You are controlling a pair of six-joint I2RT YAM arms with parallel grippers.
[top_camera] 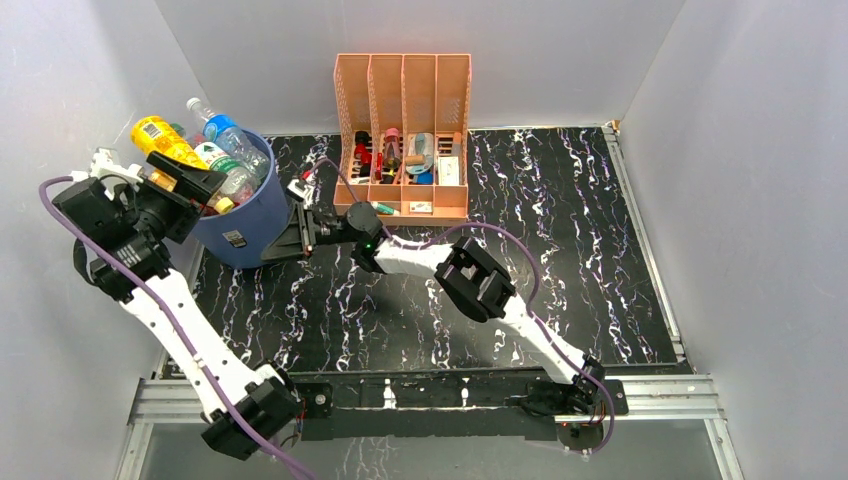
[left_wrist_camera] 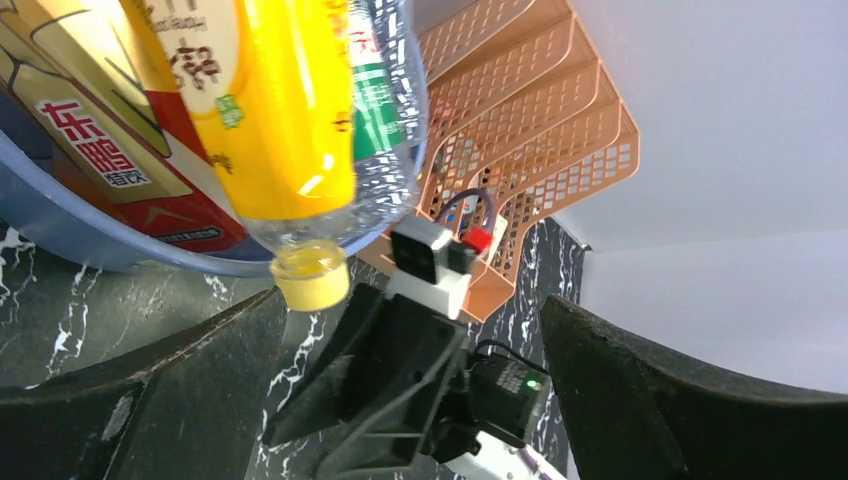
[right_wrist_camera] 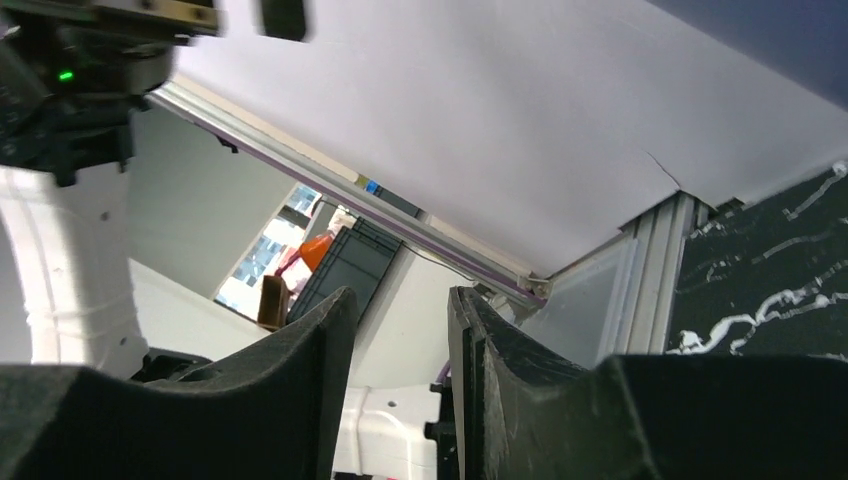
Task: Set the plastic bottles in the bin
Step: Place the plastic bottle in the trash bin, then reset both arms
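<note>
The right gripper (top_camera: 285,243) sits just beside the bin (top_camera: 250,215), jaws slightly apart and empty. The left gripper (top_camera: 195,190) gapes wide at the rim, holding nothing. The plastic bottles (top_camera: 215,150) heap high in the bin at the table's (top_camera: 560,200) far-left corner. A yellow bottle (left_wrist_camera: 280,110) overhangs the rim, so a slow, clear retreat looks wise.

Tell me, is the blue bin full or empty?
Full: the plastic bottles are heaped above the rim of the bin.

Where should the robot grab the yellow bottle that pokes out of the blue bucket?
Probably around its fat middle, coming from above: the yellow bottle lies slanted across the top of the bin, its round body bare and its cap end narrow.
</note>
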